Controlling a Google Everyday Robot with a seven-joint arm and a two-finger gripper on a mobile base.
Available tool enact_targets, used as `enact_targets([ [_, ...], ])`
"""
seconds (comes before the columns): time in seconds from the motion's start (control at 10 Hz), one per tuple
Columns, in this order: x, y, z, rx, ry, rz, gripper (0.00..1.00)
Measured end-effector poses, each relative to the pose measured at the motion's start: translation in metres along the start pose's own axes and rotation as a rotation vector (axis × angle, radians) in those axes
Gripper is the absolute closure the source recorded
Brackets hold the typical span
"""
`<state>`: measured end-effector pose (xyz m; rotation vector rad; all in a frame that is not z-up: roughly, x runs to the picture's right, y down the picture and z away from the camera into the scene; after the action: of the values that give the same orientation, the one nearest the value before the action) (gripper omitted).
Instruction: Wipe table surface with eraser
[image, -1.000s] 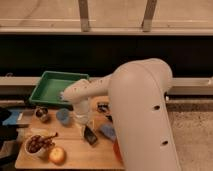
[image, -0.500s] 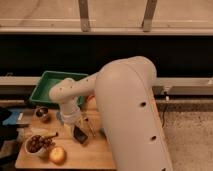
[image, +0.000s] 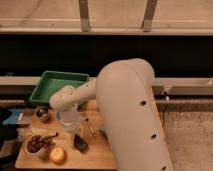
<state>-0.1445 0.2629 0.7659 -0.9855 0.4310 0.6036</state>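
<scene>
Since half a second ago the arm has swung further across the view, its white shell now hiding the right half of the worktop. The tool has moved along gripping the eraser, which now shows closer to the front edge than it did. Nearest the viewer, left of the eraser, lies a round orange fruit, and further left a bowl of dark pieces. The eraser itself is held near the front of the worktop, its far end in the tool's grip. The two touch, and the tool is clenched on the eraser. Just behind the eraser and a little to its right lies a slim utensil; behind it to the left stands a small dark cup; well behind it to the left sits the green tray. The eraser looks like a stiff, light block with a smooth casing that could slip or pivot if nipped at a corner. The sounder hold would be across its narrow width near the middle, so that downward pressure spreads flat along its length. Being light, it will likely wipe only if the arm presses it to the wood, and strokes should steer clear of the fruit and bowl to its left.
</scene>
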Motion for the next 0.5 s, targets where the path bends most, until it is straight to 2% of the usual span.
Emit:
enact_targets([
  [0.2, 0.023, -0.011, 0.013, -0.02, 0.03, 0.048, 0.81],
  [0.5, 0.028, -0.022, 0.018, -0.02, 0.057, 0.101, 0.81],
])
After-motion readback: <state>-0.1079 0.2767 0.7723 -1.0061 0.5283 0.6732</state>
